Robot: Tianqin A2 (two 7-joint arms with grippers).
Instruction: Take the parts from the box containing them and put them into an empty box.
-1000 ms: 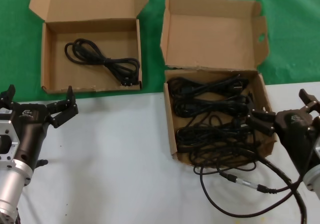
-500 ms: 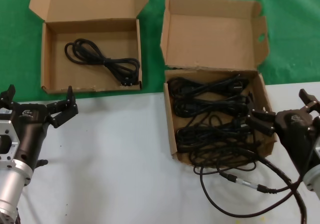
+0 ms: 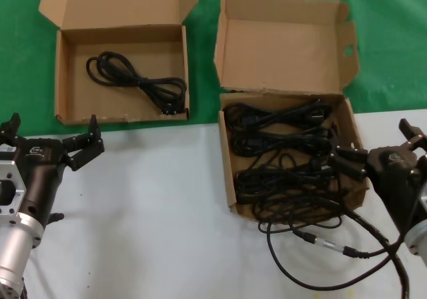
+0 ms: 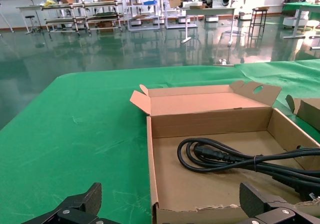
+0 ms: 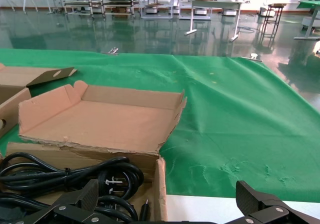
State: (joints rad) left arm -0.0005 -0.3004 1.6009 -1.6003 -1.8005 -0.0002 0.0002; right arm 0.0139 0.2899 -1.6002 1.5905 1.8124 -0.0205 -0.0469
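A green cloth covers the far part of the desk (image 3: 167, 212), white nearer the robot. The full box (image 3: 230, 179) straddles that edge, packed with cables (image 3: 280, 152), some spilling over its near wall onto the white. Left of it sits the wide box (image 3: 67, 79), holding one cable (image 3: 137, 79). The right gripper (image 3: 377, 155) hovers at the full box's right wall, spread wide, holding nothing. The left gripper (image 3: 50, 139) waits near the wide box's front, also spread wide and unladen.

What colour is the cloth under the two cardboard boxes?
Green cloth, plain with no pattern; the left wrist view shows it best.
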